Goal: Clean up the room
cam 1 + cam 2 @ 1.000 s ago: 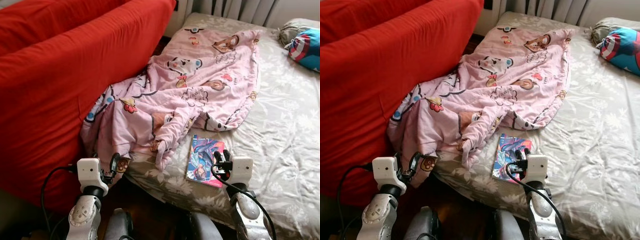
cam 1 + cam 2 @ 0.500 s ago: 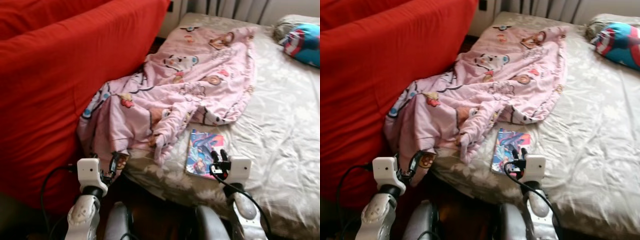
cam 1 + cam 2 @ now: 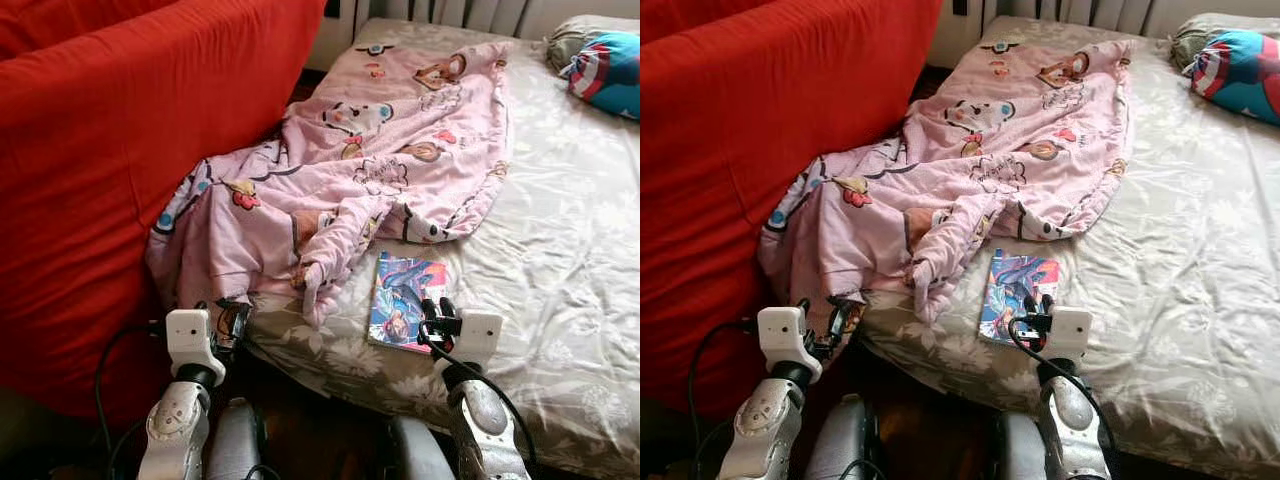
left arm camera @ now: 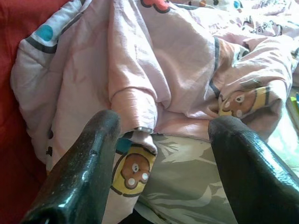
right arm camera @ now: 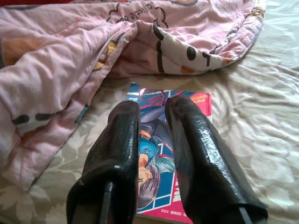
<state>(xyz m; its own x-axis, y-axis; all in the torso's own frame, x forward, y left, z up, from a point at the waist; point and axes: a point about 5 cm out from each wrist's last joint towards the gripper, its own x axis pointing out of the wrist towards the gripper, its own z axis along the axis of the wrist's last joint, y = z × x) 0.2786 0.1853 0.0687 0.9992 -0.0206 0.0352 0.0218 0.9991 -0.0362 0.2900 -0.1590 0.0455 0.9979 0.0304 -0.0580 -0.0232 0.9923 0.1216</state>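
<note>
With its fingers nearly together, the right end effector (image 3: 441, 310) is hovering over the book (image 3: 403, 312).

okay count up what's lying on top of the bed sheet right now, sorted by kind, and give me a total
Pink cartoon blanket: 1
Comic book: 1
Pillows at the head of the bed, one blue and red, one grey-green: 2
Total: 4

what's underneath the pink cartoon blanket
The pink blanket lies on the bed's grey floral sheet; its lower corner hangs against the red sofa. Anything beneath its folds is hidden.
</note>
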